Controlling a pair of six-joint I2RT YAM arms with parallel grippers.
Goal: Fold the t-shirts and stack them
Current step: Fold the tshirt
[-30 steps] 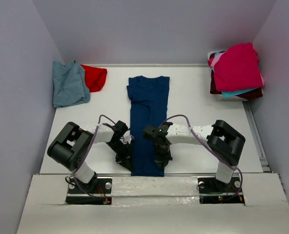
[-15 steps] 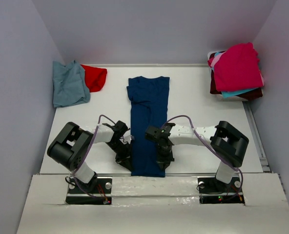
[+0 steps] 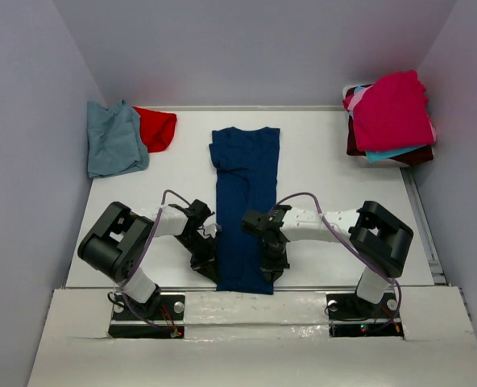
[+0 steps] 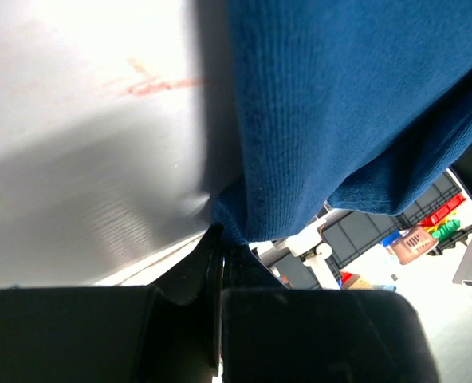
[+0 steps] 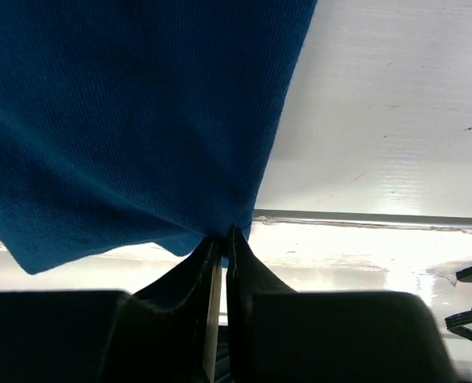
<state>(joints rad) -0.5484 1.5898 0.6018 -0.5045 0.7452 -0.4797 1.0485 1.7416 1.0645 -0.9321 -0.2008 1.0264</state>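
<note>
A navy t-shirt (image 3: 244, 193) lies folded into a long strip down the middle of the table, collar at the far end. My left gripper (image 3: 205, 264) is shut on its near left hem corner (image 4: 244, 227). My right gripper (image 3: 274, 266) is shut on the near right hem corner (image 5: 220, 227). Both corners are lifted slightly near the table's front edge. A dusty blue-grey tee (image 3: 114, 141) and a red tee (image 3: 156, 127) lie at the back left. A pile with a magenta tee (image 3: 391, 109) on top, over turquoise and maroon ones, sits at the back right.
The table's front edge (image 3: 246, 286) runs just below both grippers. Grey walls close the left, back and right sides. A rail (image 3: 424, 226) runs along the table's right edge.
My right gripper has drifted slightly right and nearer with the hem corner, and the near end of the navy strip has shifted a little right. The left gripper has barely moved.
</note>
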